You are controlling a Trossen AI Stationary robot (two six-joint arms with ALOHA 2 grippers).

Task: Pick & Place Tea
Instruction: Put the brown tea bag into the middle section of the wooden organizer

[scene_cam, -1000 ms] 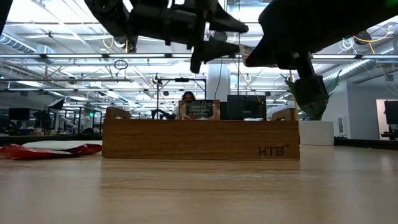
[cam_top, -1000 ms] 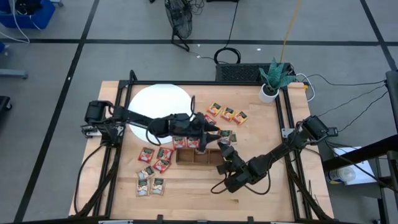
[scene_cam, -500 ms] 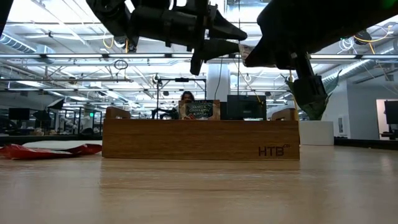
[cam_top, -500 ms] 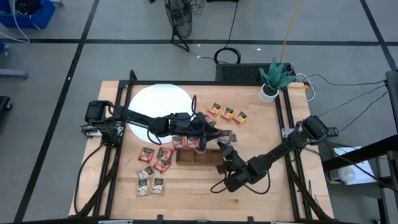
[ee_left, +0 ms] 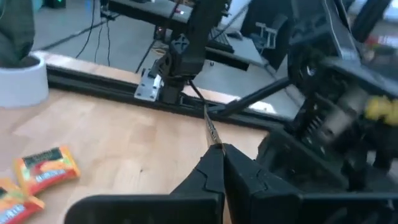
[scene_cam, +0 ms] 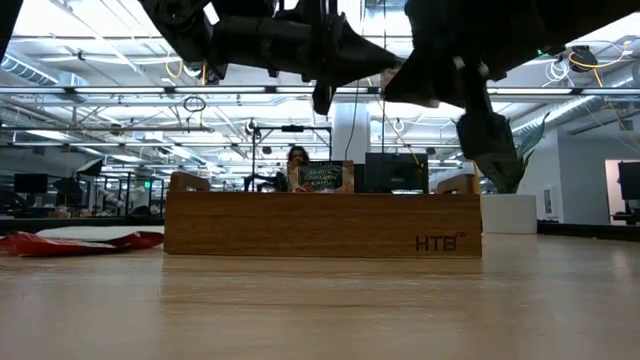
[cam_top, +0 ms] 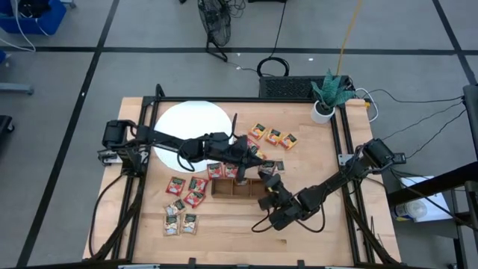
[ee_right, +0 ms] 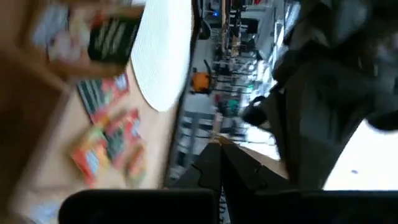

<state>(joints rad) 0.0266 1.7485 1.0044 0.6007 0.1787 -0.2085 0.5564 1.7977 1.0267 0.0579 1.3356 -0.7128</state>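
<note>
Both grippers meet above the right end of the long wooden tray [cam_top: 237, 187], clear of the table. My left gripper [cam_top: 256, 155] reaches in from the left and is shut on a thin tea sachet [ee_left: 210, 127], seen edge-on. My right gripper [cam_top: 263, 173] comes from the near right, shut, with its tips at the same sachet [scene_cam: 388, 78]. Loose tea lies flat on the table: orange sachets [cam_top: 272, 137] far right, red ones [cam_top: 188, 187] left of the tray, pale ones [cam_top: 181, 223] near left. One sachet [scene_cam: 322, 176] stands upright in the tray. My left gripper pinches one edge of the sachet [ee_left: 214, 144] between its two fingertips, reaching about level from the table's left. The sachet sticks out past the tips, lifted clear above the tray. My right gripper is shut, with a small pale bit of the sachet [ee_right: 214, 142] at its fingertips. It comes from the near right, facing the left gripper. Which part it has is hidden by both grippers.
A white disc [cam_top: 190, 127] lies at the far left of the table. A potted plant [cam_top: 323, 110] stands at the far right corner. Dark frame rails run along the left and right edges. Bare wood shows in front of the tray [scene_cam: 320, 225].
My left gripper's fingers have shut on the sachet that my right gripper holds up; they stood about half open a second ago. Both grippers have stayed in about the same place, and the sachet has stayed in the air above the tray.
</note>
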